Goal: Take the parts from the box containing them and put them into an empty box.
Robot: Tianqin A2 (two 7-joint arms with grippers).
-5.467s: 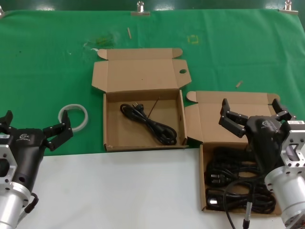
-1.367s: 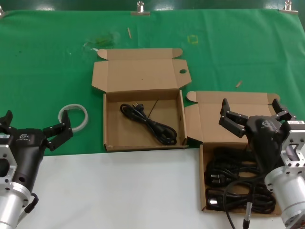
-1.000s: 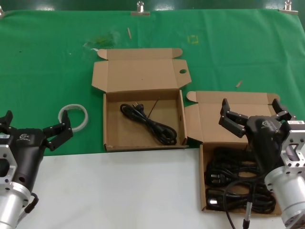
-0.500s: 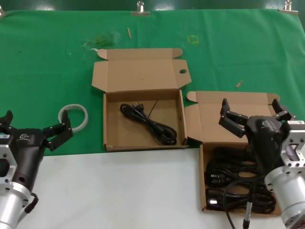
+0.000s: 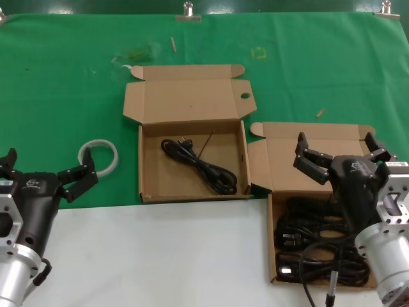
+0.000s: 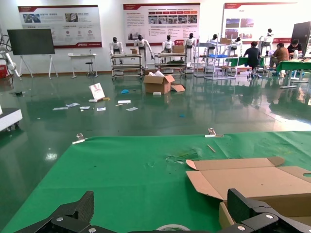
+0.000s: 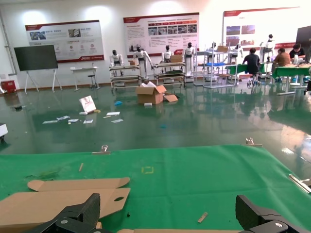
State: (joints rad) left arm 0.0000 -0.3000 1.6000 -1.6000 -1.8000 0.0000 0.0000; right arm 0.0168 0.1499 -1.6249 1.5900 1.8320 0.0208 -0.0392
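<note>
One cord point(image 5: 199, 163) lying in the far box point(image 5: 192, 192); pile of cords point(image 5: 319, 246) left in the near box point(image 5: 271, 246). Right gripper point(image 5: 337, 153) above that pile, spread wide, holding nothing. Left gripper point(image 5: 45, 174) parked by the tape ring point(image 5: 99, 157), open, empty. Most transfers judged outstanding.

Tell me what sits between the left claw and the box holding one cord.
In the head view, a white ring lies on the green cloth between the open left claw and the box with a single cord; otherwise bare cloth.
</note>
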